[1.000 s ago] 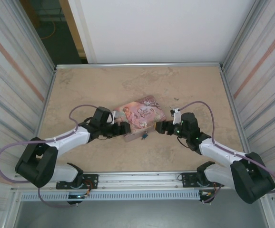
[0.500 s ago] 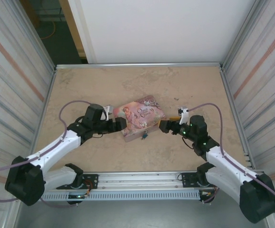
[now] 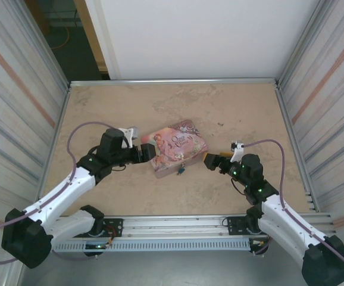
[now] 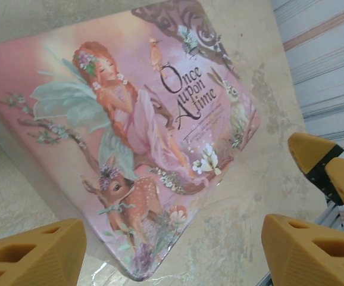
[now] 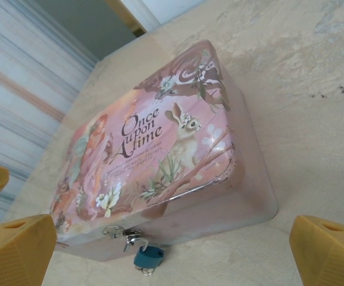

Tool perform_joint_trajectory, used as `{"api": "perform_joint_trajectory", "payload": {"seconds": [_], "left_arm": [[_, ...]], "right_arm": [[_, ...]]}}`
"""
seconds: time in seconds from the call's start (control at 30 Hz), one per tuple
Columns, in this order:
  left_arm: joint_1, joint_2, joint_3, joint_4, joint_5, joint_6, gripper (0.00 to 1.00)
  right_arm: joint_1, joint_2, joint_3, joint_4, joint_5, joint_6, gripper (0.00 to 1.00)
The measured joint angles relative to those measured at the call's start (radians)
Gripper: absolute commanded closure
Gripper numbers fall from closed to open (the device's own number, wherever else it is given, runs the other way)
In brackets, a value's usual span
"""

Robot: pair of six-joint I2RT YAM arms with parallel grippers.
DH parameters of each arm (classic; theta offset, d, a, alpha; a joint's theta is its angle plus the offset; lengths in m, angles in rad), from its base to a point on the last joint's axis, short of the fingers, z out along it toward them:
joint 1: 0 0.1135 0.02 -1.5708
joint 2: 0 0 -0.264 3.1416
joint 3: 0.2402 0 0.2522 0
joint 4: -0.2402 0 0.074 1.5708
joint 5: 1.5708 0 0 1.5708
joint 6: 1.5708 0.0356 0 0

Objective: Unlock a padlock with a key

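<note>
The padlock (image 5: 148, 256) hangs from a hasp (image 5: 119, 232) on the tin's (image 5: 160, 149) front wall, low between the right gripper's (image 3: 209, 161) fingers. These stand wide apart and empty, likely lined up to reach it. The left gripper (image 3: 147, 152) also gapes empty, the tin's other end just ahead of its fingers, seemingly ready to steady it. The key cannot be made out.

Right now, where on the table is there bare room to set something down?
The far stretch of table between the tin and back wall is bare. Crowded around the tin: left gripper and right gripper flank it, padlock hanging at its front.
</note>
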Motion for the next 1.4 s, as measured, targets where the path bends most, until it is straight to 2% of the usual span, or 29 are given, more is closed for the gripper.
{"api": "perform_joint_trajectory", "payload": {"seconds": [0.2, 0.37, 0.8, 1.1, 1.4], "left_arm": [[-0.01, 0.039, 0.032, 0.024, 0.045, -0.002, 0.37], [-0.014, 0.079, 0.04, 0.047, 0.079, -0.009, 0.42], [-0.037, 0.282, 0.183, 0.06, 0.17, -0.006, 0.57], [-0.073, 0.436, 0.243, 0.06, 0.183, -0.004, 0.63], [-0.073, 0.478, 0.244, 0.048, 0.183, -0.005, 0.63]], "right_arm": [[0.001, 0.026, -0.007, 0.005, -0.01, 0.04, 0.01], [0.023, 0.049, -0.012, 0.025, -0.007, 0.054, 0.01], [0.089, 0.151, -0.014, 0.104, -0.03, 0.061, 0.01], [0.149, 0.323, 0.005, 0.207, -0.069, 0.061, 0.01], [0.225, 0.491, 0.049, 0.313, -0.068, 0.06, 0.01]]}}
